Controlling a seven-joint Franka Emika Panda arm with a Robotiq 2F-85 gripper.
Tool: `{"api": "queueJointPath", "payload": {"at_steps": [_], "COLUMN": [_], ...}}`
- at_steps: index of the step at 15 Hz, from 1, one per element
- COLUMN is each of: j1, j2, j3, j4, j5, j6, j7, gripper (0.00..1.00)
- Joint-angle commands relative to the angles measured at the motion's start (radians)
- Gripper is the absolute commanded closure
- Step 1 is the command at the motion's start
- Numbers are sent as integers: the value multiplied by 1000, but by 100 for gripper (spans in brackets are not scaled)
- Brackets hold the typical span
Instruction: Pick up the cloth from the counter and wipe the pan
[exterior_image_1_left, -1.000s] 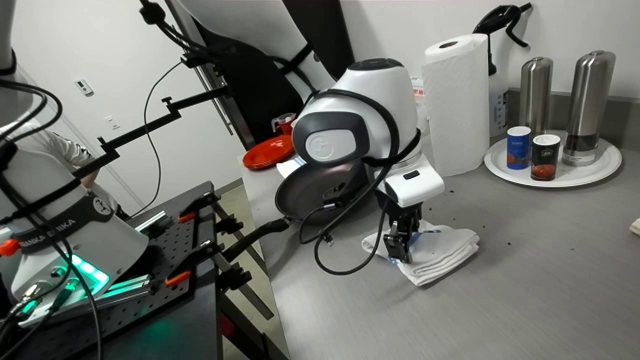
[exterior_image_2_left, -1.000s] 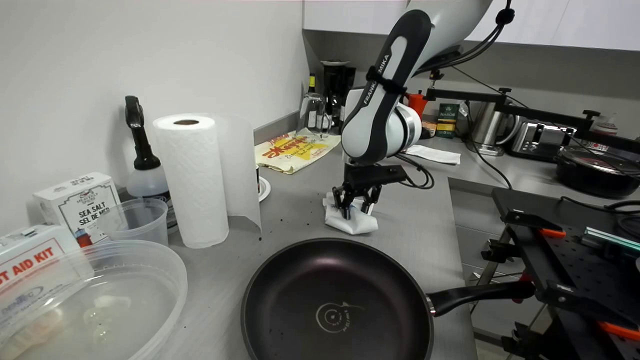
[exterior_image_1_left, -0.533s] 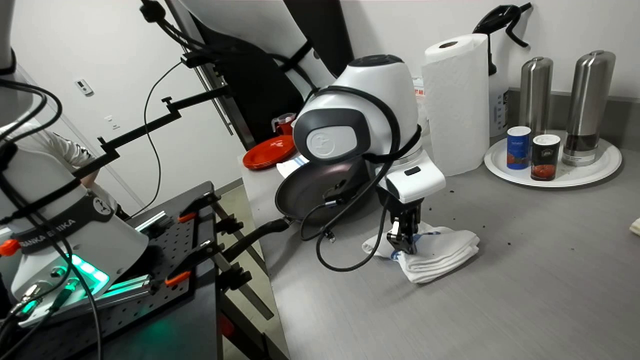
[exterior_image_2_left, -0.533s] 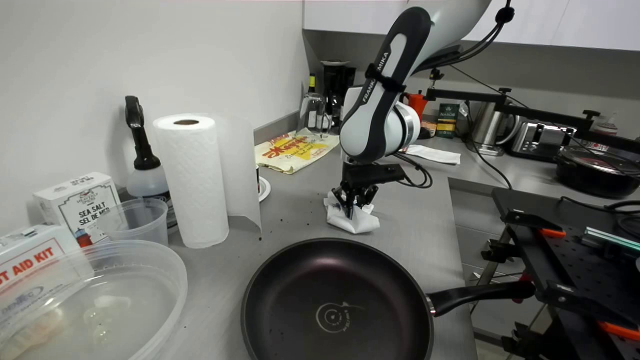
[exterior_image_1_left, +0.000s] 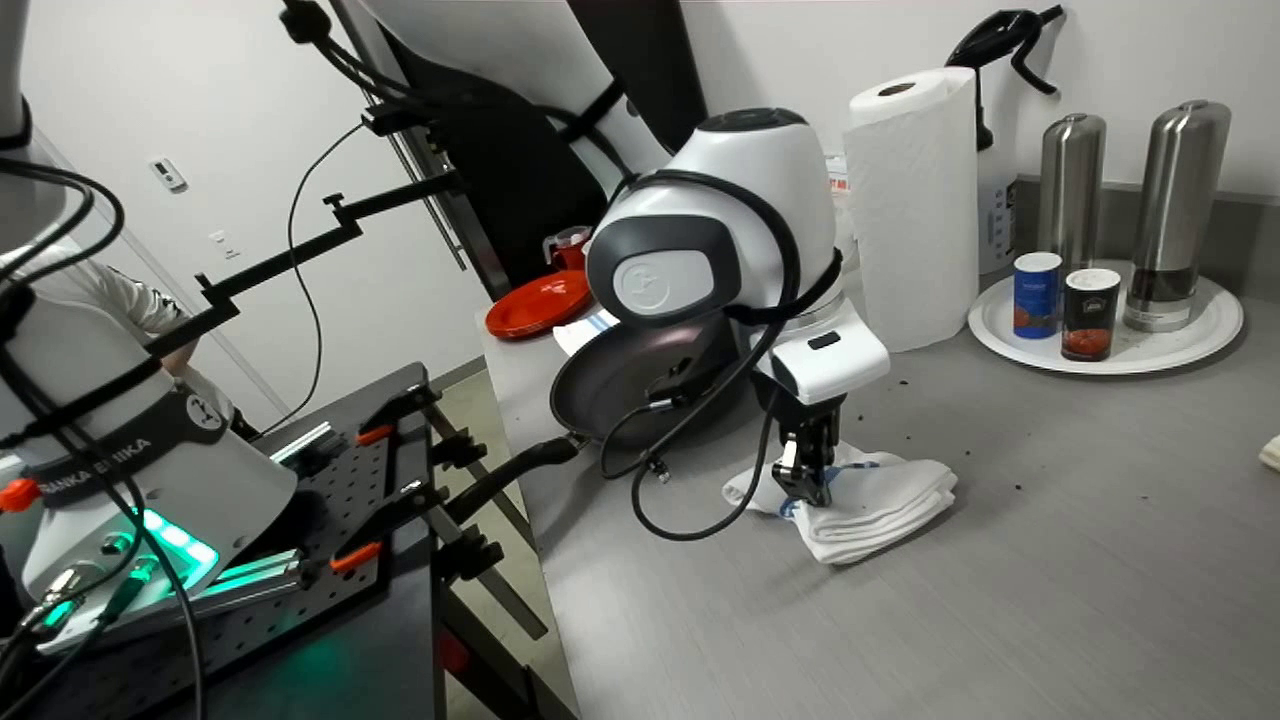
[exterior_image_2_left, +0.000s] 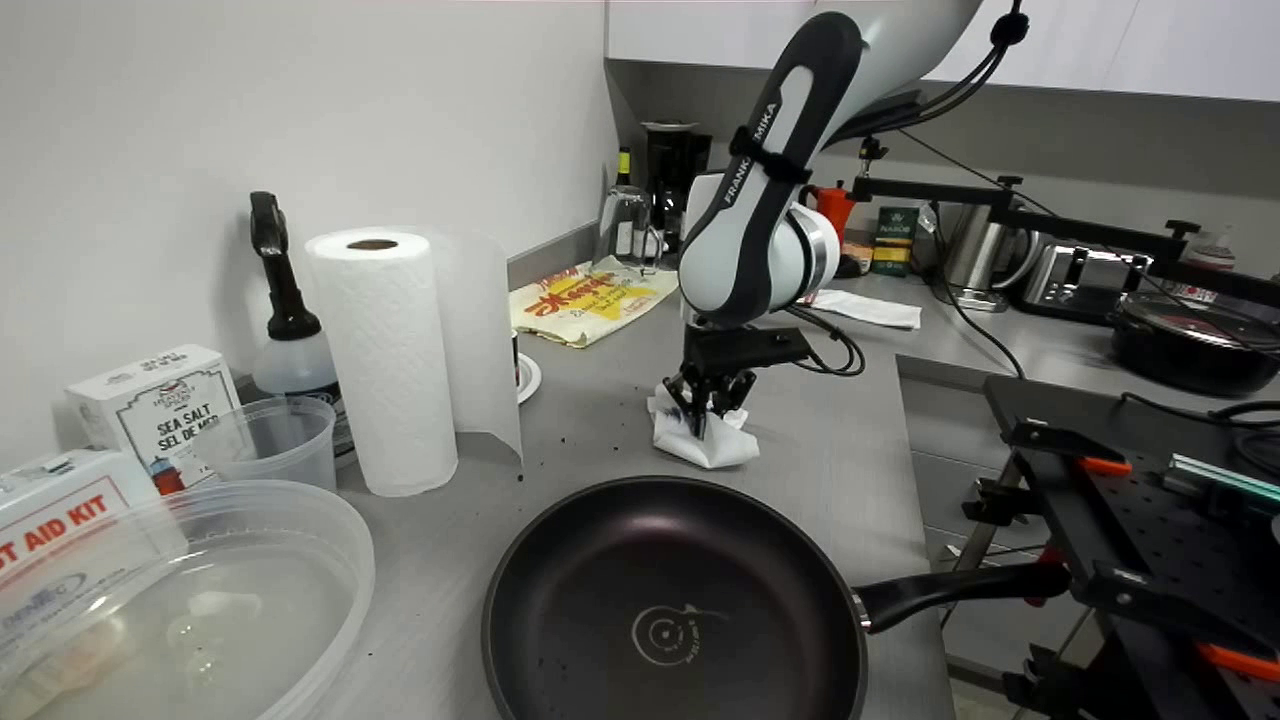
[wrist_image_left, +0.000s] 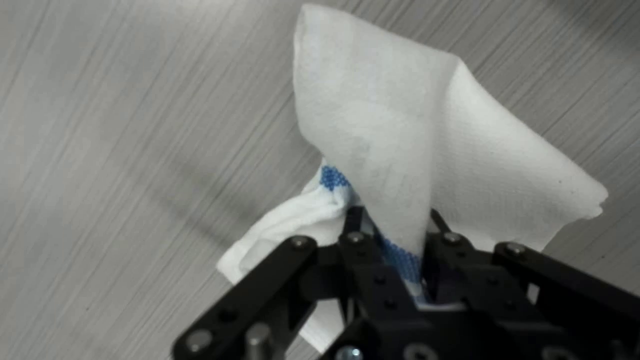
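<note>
Paper towel roll (exterior_image_2_left: 385, 370) upright in both exterior views; spray bottle (exterior_image_2_left: 291, 330) just beside it. In an exterior view, white tray (exterior_image_1_left: 1214, 320) carries blue canister (exterior_image_1_left: 1036, 300), dark canister (exterior_image_1_left: 1089, 315) and steel cylinder (exterior_image_1_left: 1180, 210); second cylinder (exterior_image_1_left: 1072, 190) stands behind blue canister, base hidden. In an exterior view, sea salt box (exterior_image_2_left: 150, 395) beside small clear tub (exterior_image_2_left: 285, 455); large clear bowl (exterior_image_2_left: 362, 575) in front. Kettle (exterior_image_2_left: 975, 260) beside toaster (exterior_image_2_left: 1105, 290); lidded black pot (exterior_image_2_left: 1180, 355) near.

A kitchen: a pan (exterior_image_2_left: 672, 590) sits near the gripper (exterior_image_2_left: 702, 428) and 2 mills (exterior_image_1_left: 1072, 190) stand well apart from it; in an exterior view, cupboards (exterior_image_2_left: 1050, 42), a kettle (exterior_image_2_left: 978, 260) and a toaster (exterior_image_2_left: 1095, 296) show beyond the gripper.
</note>
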Motion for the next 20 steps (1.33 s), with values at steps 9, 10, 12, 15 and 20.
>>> {"api": "queueJointPath", "payload": {"at_steps": [9, 10, 12, 15, 20], "j1": [17, 17, 16, 16, 24], "j2": [-52, -52, -54, -55, -75], "j3": [73, 75, 75, 74, 64], "j4": [-37, -37, -37, -36, -36], "j5": [27, 27, 27, 28, 25], "j6": [-36, -39, -46, -55, -69], "j7": [-50, -52, -53, -53, -45], "gripper": [90, 93, 100, 97, 97]}}
